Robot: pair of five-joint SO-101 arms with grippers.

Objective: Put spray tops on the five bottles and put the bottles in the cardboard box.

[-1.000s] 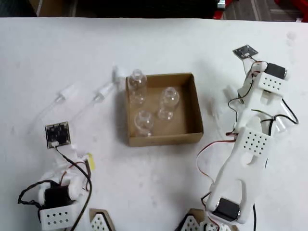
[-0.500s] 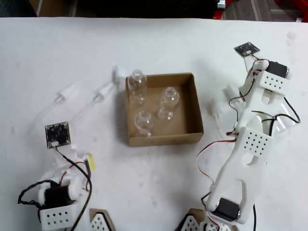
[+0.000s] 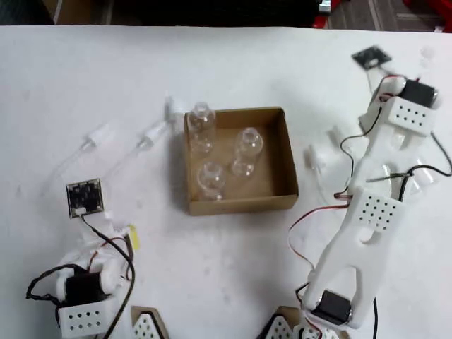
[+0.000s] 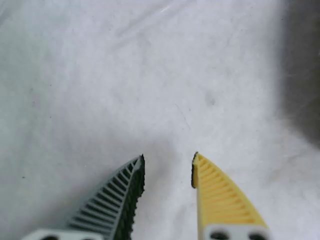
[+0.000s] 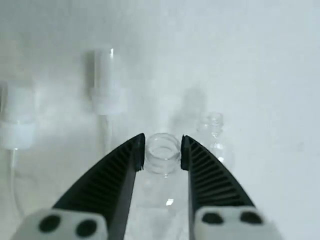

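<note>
Near left: I read my left pincer [image 4: 168, 167] open over the bare white surface [image 4: 100, 75]. Right: right pincer [image 5: 163, 145] closed on the neck of a clear plastic bottle [image 5: 163, 154]. Centre: brown cardboard box [image 3: 240, 203] holds three clear bottles [image 3: 210, 178]. Far left of it: white spray tops [image 3: 99, 134].

The bench [image 3: 106, 63] is white. The cardboard box [image 3: 240, 203] is plain brown, and the bottles [image 3: 247, 150] are clear. The spray tops [image 3: 99, 135] are white. The left tool [image 4: 168, 172] has one dark grey ribbed finger [image 4: 117, 200] and one yellow [image 4: 220, 200]. The right tool [image 5: 162, 145] is black and ribbed, around a clear bottle neck [image 5: 163, 162]. The right arm [image 3: 374, 212] is white with dotted holes and red wires [image 3: 300, 219].
</note>
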